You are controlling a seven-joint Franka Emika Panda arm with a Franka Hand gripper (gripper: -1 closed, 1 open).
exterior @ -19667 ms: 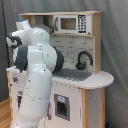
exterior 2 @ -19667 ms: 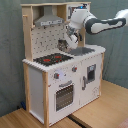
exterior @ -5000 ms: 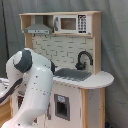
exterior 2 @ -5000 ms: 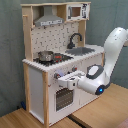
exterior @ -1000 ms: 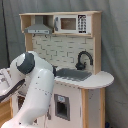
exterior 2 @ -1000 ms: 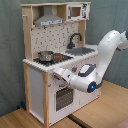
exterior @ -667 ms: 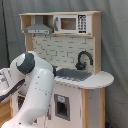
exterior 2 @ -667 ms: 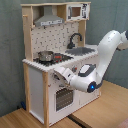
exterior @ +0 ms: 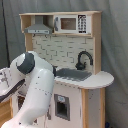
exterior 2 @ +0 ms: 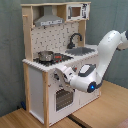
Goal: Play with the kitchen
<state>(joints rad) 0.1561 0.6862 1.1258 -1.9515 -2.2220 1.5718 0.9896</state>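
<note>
Kitchen [exterior 2: 50,75], a tall toy unit of pale wood and white panels, stands upright on a wooden tabletop [exterior 2: 15,120] before a grey curtain in both exterior views. Its upper shelf carries a grey hood [exterior 2: 48,21] and a toy microwave [exterior: 70,23]; below these, a tiled back panel rises behind the worktop. A black faucet [exterior: 83,59] arches over the steel sink [exterior: 74,75], and in the second exterior view a small metal pot [exterior 2: 46,55] sits on the black-red stovetop [exterior 2: 50,58]. The oven door [exterior 2: 60,99] occupies the lower front.

The white arm [exterior 2: 102,55] reaches across the front of the unit in the second exterior view, its end effector [exterior 2: 63,75] lying against the front edge of the worktop, just below the stovetop and above the oven door. Whether its fingers are spread or closed, and whether they grip anything, cannot be told. In the first exterior view the arm's bulk covers the unit's lower left.
</note>
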